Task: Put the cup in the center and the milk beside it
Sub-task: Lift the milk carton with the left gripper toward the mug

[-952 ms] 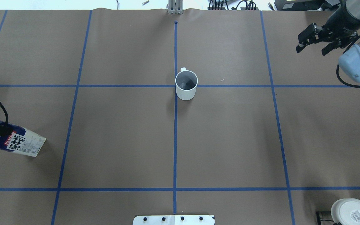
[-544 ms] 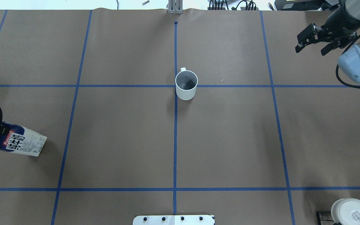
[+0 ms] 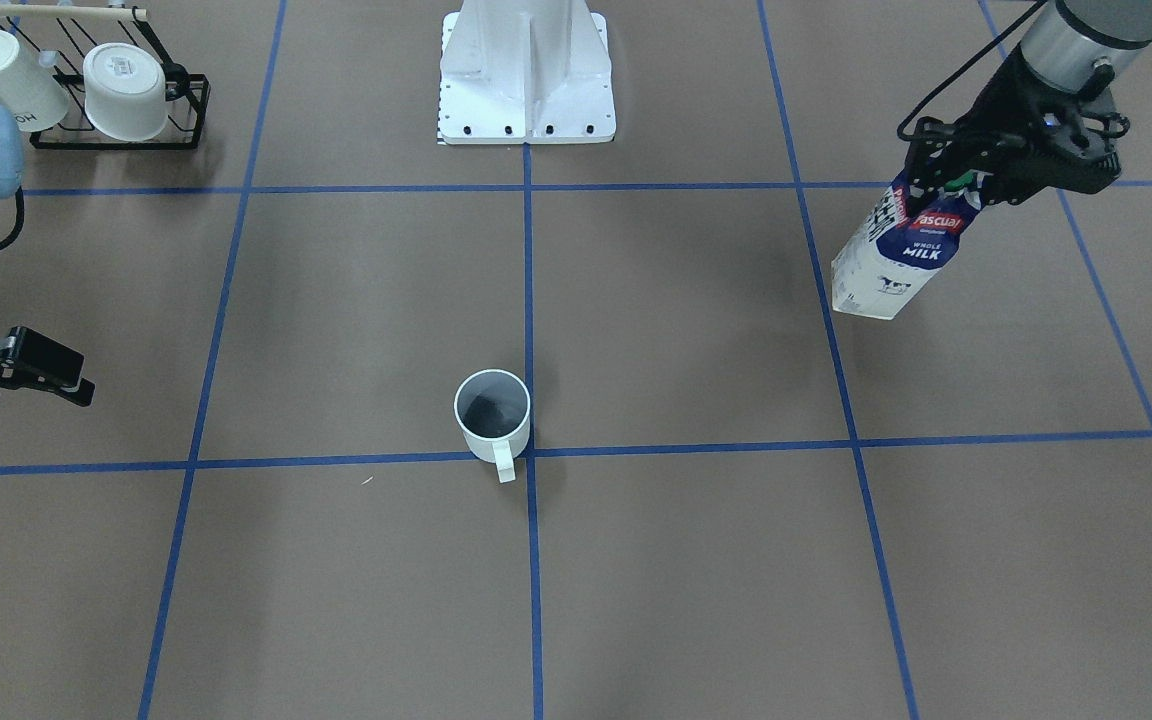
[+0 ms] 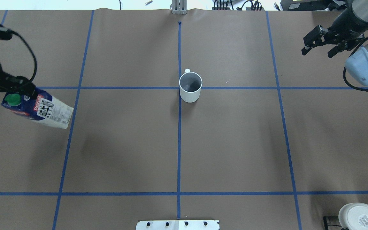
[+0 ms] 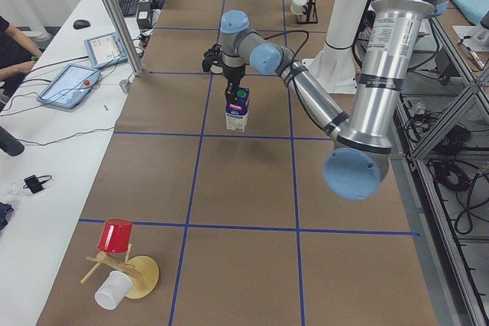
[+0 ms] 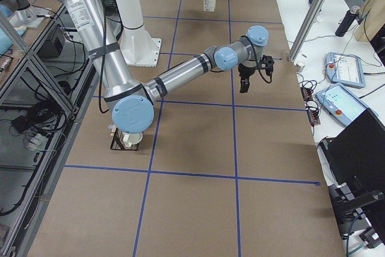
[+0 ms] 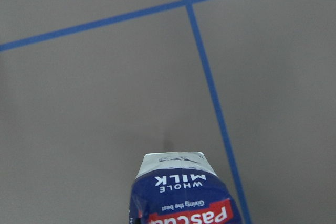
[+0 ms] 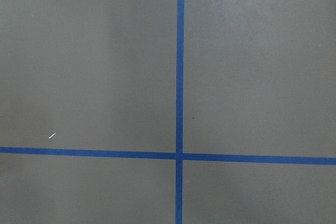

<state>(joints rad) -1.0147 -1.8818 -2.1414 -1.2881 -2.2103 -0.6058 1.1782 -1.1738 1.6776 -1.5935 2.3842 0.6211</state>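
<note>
The cup (image 4: pixel 190 87) is a small off-white mug with a grey inside. It stands upright on the middle tape line, also in the front view (image 3: pixel 492 410), with its handle pointing away from the robot. The milk (image 4: pixel 40 108) is a navy and white carton with a green cap. My left gripper (image 4: pixel 18 91) is shut on its top and holds it above the table at the far left. The carton also shows in the front view (image 3: pixel 896 255) and the left wrist view (image 7: pixel 184 192). My right gripper (image 4: pixel 319 43) is open and empty at the far right back.
A black rack (image 3: pixel 116 90) with white mugs stands near the robot's right front corner, also in the overhead view (image 4: pixel 359 217). The white robot base (image 3: pixel 526 70) is at the table's near middle. A wooden stand with a red cup (image 5: pixel 118 236) sits at the left end.
My left gripper has carried the milk away from the robot and a little toward the middle, lifted higher. The cup and the right gripper have hardly moved.
</note>
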